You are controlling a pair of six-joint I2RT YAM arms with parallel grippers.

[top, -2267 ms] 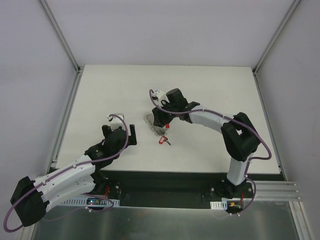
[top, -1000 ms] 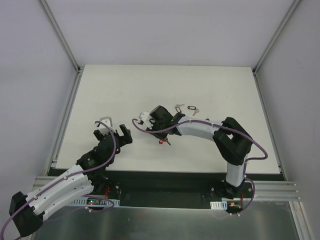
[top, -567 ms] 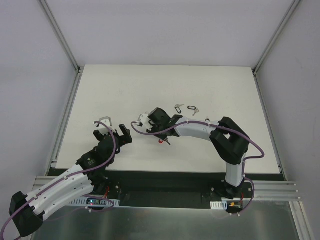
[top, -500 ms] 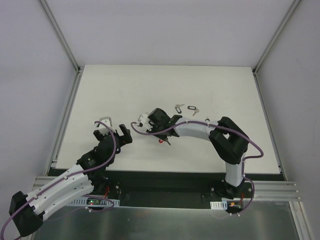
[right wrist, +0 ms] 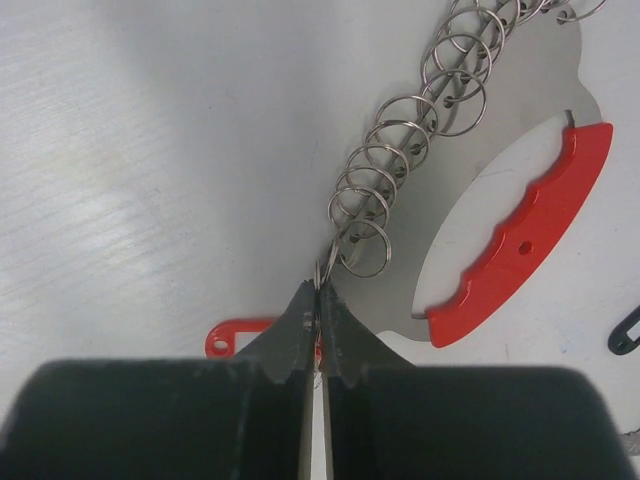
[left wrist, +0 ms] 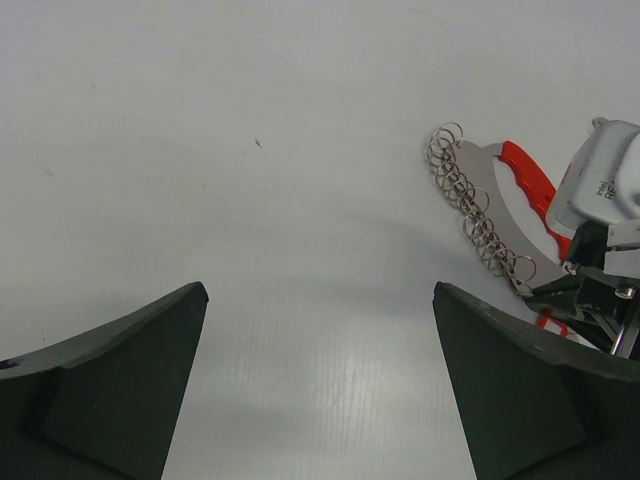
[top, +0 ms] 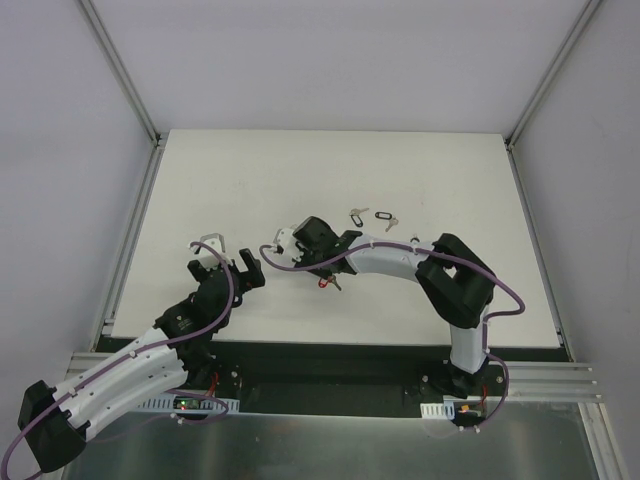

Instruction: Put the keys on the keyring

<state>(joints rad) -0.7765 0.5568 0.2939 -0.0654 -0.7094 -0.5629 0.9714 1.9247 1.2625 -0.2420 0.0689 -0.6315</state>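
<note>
The right claw [right wrist: 320, 300] is pinched together on the end ring of the keyring [right wrist: 520, 235], which lies flat on the table [right wrist: 120, 150] just ahead of it. A red-tagged key [right wrist: 230, 336] lies beneath the fingers. The left claw [left wrist: 318, 300] stands wide apart, holding nothing.

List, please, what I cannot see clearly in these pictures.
Top view: the keyring lies mostly hidden under the right gripper.
Right wrist view: the red key tag is half behind the fingers; its blade is unseen.
Right wrist view: a black tag is cut by the edge.
</note>
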